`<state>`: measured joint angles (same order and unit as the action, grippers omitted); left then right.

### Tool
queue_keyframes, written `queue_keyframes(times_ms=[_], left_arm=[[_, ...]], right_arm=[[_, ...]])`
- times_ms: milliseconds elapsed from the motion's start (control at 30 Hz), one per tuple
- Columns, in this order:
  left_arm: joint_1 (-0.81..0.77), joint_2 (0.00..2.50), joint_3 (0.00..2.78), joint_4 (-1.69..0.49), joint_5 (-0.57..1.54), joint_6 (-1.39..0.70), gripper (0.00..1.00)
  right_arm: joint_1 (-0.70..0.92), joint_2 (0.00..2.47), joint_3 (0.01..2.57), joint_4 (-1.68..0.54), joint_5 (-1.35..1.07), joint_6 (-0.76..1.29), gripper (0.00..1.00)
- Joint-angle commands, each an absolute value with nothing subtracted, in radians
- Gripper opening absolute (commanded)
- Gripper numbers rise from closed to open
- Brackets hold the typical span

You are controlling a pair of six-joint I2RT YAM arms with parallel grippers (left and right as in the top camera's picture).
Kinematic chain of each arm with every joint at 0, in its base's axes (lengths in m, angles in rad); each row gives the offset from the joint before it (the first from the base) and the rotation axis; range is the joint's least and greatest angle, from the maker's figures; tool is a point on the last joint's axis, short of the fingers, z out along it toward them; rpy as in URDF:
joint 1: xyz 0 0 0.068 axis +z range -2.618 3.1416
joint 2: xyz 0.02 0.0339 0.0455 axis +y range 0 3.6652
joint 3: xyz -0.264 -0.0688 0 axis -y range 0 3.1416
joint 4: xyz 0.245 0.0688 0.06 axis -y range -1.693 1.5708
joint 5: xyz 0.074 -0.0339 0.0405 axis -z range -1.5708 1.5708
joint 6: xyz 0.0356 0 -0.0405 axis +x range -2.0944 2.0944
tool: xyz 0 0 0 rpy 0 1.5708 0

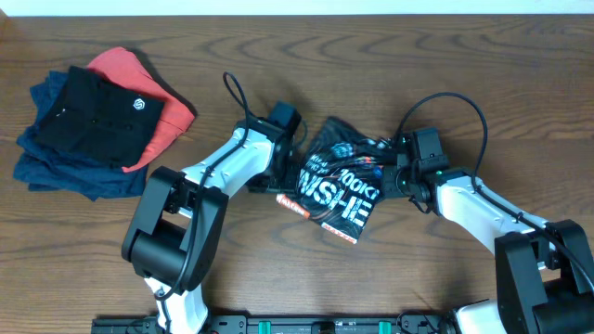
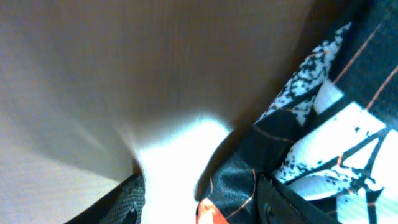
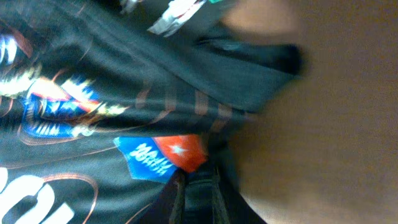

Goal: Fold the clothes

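Observation:
The black shirt (image 1: 339, 186) with white block lettering and fine orange lines lies partly folded and bunched at the middle of the table. My left gripper (image 1: 295, 167) is at its left edge. In the left wrist view its fingers (image 2: 202, 205) stand wide apart, with the shirt's edge (image 2: 329, 124) reaching in between them from the right. My right gripper (image 1: 397, 174) is at the shirt's right edge. In the right wrist view its fingers (image 3: 198, 193) are close together, pinching dark fabric of the shirt (image 3: 93, 74) just below a red-and-blue logo.
A pile of folded garments lies at the far left: a plain black shirt (image 1: 97, 107) on top, a coral-red one (image 1: 153, 79) and navy ones (image 1: 56, 162) beneath. Bare wooden table (image 1: 483, 74) surrounds the shirt. Arm cables loop above both wrists.

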<state>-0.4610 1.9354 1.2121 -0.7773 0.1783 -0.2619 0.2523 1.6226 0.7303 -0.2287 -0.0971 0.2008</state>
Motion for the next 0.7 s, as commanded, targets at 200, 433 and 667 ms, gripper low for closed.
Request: queue_keyframes(times_ms=[200, 433, 667], left_arm=[[-0.583, 1.908, 1.193, -0.851, 0.199, -0.435, 0.6], [-0.562, 1.754, 1.193, -0.857, 0.007, -0.521, 0.79], [-0.494, 1.658, 1.193, -0.559, 0.037, -0.299, 0.98]], right_arm=[[0.26, 1.624, 0.722, -0.019, -0.027, 0.104, 0.1], [0.253, 1.61, 0.773, -0.056, -0.026, 0.088, 0.26], [0.179, 1.511, 0.869, -0.239, -0.026, 0.088, 0.45]])
